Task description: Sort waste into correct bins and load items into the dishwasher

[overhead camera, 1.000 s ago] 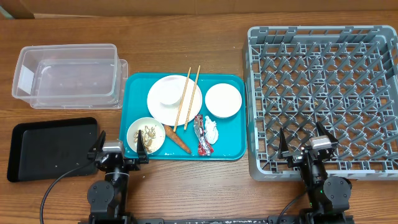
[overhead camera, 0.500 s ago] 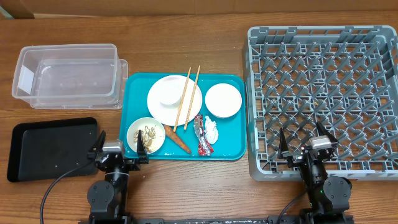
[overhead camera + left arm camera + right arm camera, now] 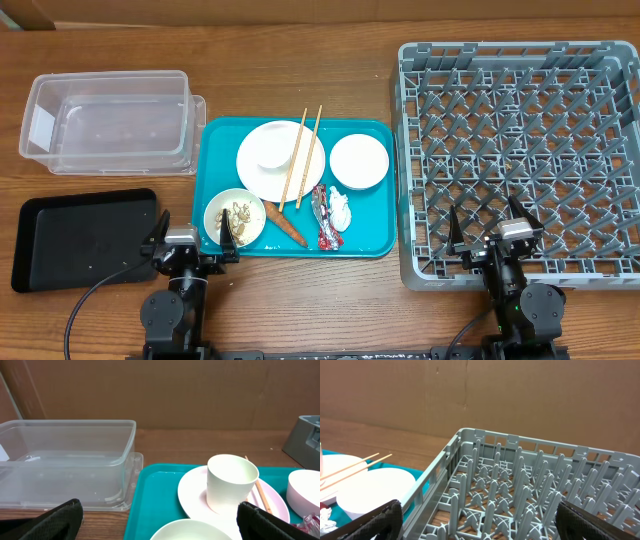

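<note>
On the teal tray lie a large white plate (image 3: 258, 172) with a small cup (image 3: 272, 148) on it, chopsticks (image 3: 300, 156) across its rim, and an empty bowl (image 3: 359, 161). A second bowl (image 3: 235, 216) holds beige scraps. Beside it lie a carrot (image 3: 286, 224), a red-and-silver wrapper (image 3: 322, 218) and a white tissue (image 3: 340, 208). My left gripper (image 3: 194, 233) stands open at the tray's near-left corner, with the cup (image 3: 231, 482) ahead of it. Over the near edge of the grey rack (image 3: 520, 160), my right gripper (image 3: 487, 226) is open and holds nothing.
The clear tub (image 3: 108, 120) sits at the back left, and the black tray (image 3: 85, 238) lies in front of it, left of my left arm. The teal tray (image 3: 375, 230) fills the middle and nearly touches the rack. A brown cardboard wall (image 3: 160, 390) closes the far side.
</note>
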Controlling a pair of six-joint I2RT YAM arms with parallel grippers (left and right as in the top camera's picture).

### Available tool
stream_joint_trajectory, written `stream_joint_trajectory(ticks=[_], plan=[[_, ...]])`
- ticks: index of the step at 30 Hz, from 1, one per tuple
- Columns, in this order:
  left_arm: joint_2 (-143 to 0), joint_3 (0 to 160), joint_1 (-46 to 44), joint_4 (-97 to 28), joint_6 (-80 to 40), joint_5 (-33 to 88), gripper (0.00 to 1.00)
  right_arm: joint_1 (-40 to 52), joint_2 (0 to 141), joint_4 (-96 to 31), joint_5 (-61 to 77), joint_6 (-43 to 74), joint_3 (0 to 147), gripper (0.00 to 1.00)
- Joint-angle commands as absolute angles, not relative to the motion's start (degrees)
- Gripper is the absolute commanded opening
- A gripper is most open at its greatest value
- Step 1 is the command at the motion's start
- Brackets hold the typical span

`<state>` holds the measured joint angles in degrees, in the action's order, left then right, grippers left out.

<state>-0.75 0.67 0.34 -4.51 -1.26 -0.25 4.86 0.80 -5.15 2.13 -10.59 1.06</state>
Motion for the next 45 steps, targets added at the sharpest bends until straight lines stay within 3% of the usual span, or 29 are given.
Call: stream_joint_trajectory(ticks=[1,31,45], plan=[[-0.27,0.27,0.05,-4.36,-0.19,-0.4,1.0,4.84,0.43,-4.62,2.24,-10.74,0.49,1.0],[-0.27,0.27,0.08,-2.2,0.43,-2.42,1.0,4.84,0.45,-4.62,2.24,-10.72,0.49,1.0],[-0.36,1.65,0.01,-3.44,-6.87,23.68,1.0,4.84,0.43,-4.62,2.24,-10.74,0.49,1.0]])
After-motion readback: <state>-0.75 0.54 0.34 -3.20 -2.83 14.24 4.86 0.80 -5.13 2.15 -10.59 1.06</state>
